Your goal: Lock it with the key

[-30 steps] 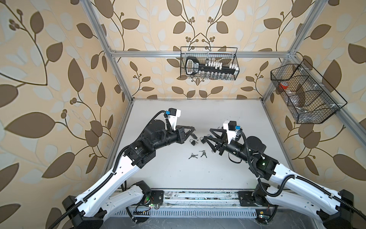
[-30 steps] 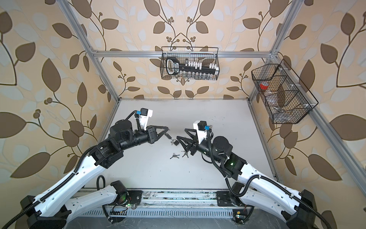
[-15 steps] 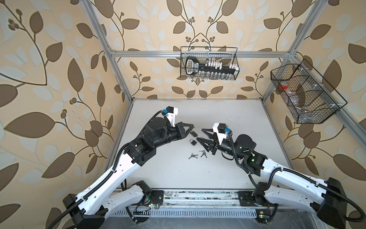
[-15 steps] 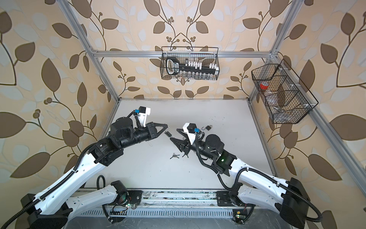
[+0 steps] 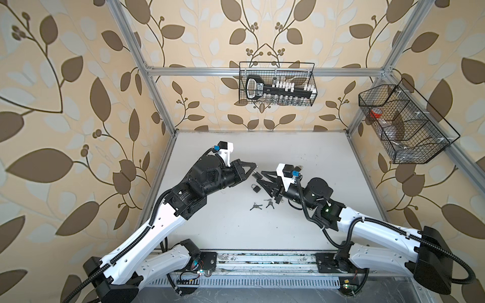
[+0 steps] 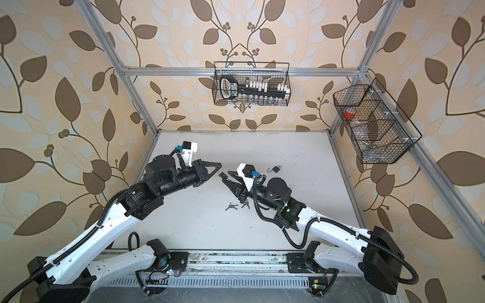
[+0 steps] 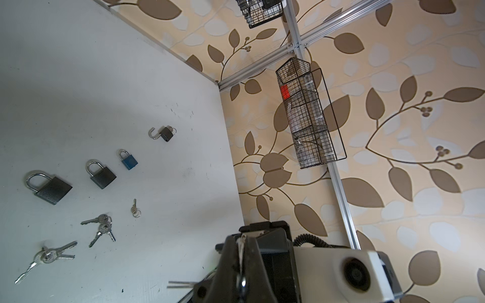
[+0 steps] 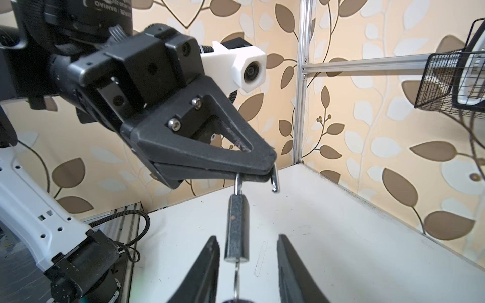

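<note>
Left gripper: clenched tight, its two fingers pressed flat together on the shackle of a small padlock. It is raised off the table.
Held padlock: hangs straight down from the left gripper's tips by one shackle leg. The dark grey body is seen edge-on and is clear of the table.
Shackle: open. Its free end hooks down just past the left gripper's tips, outside the body.
Thin metal stem: sticks out of the body's underside and runs off the picture's edge. It is too thin to tell key from ring.
Right gripper: released and touching nothing. Its fingers stand one on each side of the padlock's body, with a gap on both sides. In both top views it faces the left gripper tip to tip.
Closed padlocks: three lie flat in a row, a large dark one, a middle dark one and a small blue one. In the top views the row lies under and just beside the right gripper's fingers.
Key bunches: one and another lie on the table close together, under the right gripper's wrist on the side toward the arm bases.
Open padlock: on the table behind the right gripper's wrist camera, shackle swung out.
Table: white, beneath both grippers.
Back-wall wire basket: well beyond both grippers.
Side-wall wire basket: well apart, on the right gripper's outer side, with a red item inside.
</note>
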Controlling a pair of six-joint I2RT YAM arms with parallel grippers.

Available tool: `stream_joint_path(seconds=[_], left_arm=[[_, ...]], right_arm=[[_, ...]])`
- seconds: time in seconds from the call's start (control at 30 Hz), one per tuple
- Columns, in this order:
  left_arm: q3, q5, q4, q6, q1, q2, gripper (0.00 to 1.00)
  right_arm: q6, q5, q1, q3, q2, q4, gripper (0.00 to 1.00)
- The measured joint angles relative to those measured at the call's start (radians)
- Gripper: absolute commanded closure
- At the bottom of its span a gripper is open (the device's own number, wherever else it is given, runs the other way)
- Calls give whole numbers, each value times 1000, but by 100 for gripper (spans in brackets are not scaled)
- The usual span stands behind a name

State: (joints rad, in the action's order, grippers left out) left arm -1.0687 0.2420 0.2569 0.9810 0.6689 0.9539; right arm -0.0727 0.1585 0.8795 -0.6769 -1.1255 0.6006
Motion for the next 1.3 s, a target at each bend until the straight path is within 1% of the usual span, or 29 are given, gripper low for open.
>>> stream_joint_path(seconds=[0.1, 0.23, 0.3, 0.4, 0.43, 0.47, 0.6, 0.7, 0.9, 0.97, 1.03, 1.1, 1.2, 1.27, 1.3], left_arm=[[3, 0, -2, 7, 0, 0, 100], [6, 0, -6, 17, 0, 0, 100], [6, 0, -7, 18, 0, 0, 100], [6, 0, -7, 18, 0, 0, 100], [6, 0, -7, 19, 0, 0, 100], [6, 0, -7, 19, 0, 0, 100], [10, 0, -8, 21, 0, 0, 100], [11, 0, -8, 22, 0, 0, 100], [11, 0, -20, 24, 0, 0, 100], [11, 0, -21, 25, 0, 1, 100], [11, 0, -21, 26, 0, 1, 100], [11, 0, -21, 26, 0, 1, 100], [13, -7, -21, 26, 0, 1, 100], [18, -10, -22, 25, 0, 1, 94], [20, -12, -21, 25, 0, 1, 89]], right_arm=[[-1, 3, 2, 0, -8, 5, 69], [0, 7, 2, -1, -22, 12, 75], [-3, 9, 2, -2, -26, 12, 76], [-5, 11, 2, -2, -27, 15, 75], [-5, 10, 2, -2, -27, 16, 70], [-9, 10, 2, -2, -27, 17, 68], [-5, 10, 2, -2, -25, 20, 67], [-5, 10, 2, -2, -14, 21, 68], [-11, 10, 2, -2, -7, 24, 74], [-12, 10, 2, -2, -7, 25, 78], [-16, 10, 2, -2, -7, 24, 85], [-14, 10, 2, -3, -7, 24, 100], [-32, 10, 2, -5, -7, 16, 100], [-37, 7, 2, -5, -7, 9, 100], [-39, 6, 2, -5, -7, 4, 100]])
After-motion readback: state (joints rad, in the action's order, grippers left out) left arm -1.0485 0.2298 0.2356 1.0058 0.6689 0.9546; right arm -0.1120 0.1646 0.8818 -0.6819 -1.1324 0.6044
